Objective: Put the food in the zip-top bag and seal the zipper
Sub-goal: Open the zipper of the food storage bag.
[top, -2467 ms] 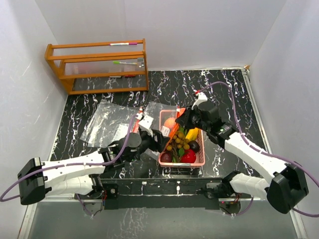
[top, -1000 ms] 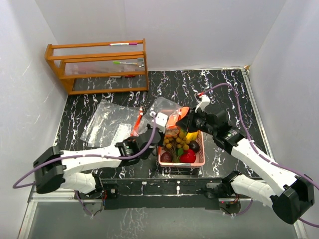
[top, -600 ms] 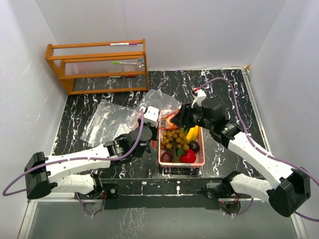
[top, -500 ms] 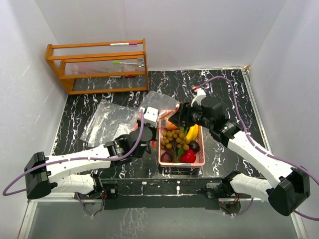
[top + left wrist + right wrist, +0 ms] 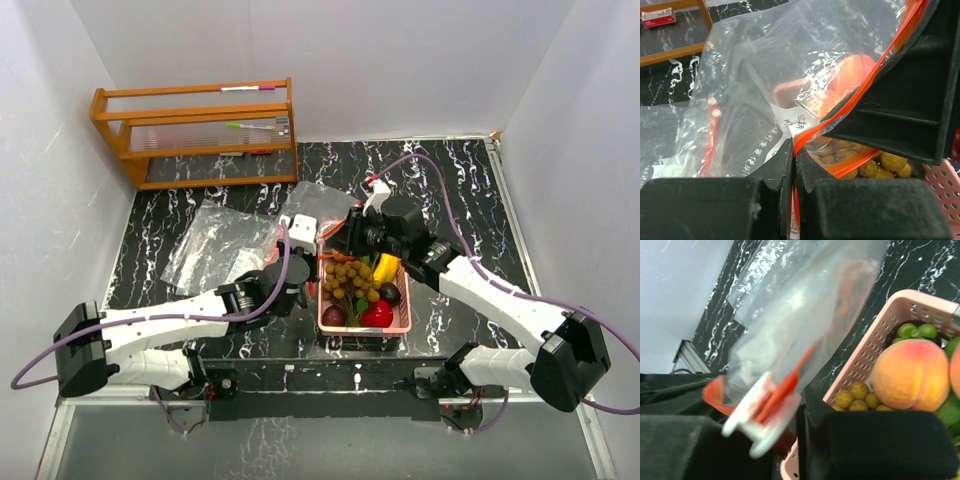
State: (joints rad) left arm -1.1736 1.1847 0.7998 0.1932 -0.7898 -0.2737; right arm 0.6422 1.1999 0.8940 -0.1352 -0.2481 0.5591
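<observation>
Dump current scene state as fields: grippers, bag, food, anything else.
left gripper: shut on the orange zipper edge of the zip-top bag
right gripper: shut on the same bag's zipper edge, view blurred
bag: held up between both grippers at the pink basket's far left corner, mouth looks open
food in basket: longan bunch, banana, red fruit, peach
food in bag: orange shape behind the film, inside or not cannot tell
other: spare bag flat on the table

Left wrist view. I see a white label (image 5: 789, 129) inside the clear bag (image 5: 755, 65), printed with black East Asian characters, too creased and partial for me to read. I can read no other text, brand or number.
</observation>
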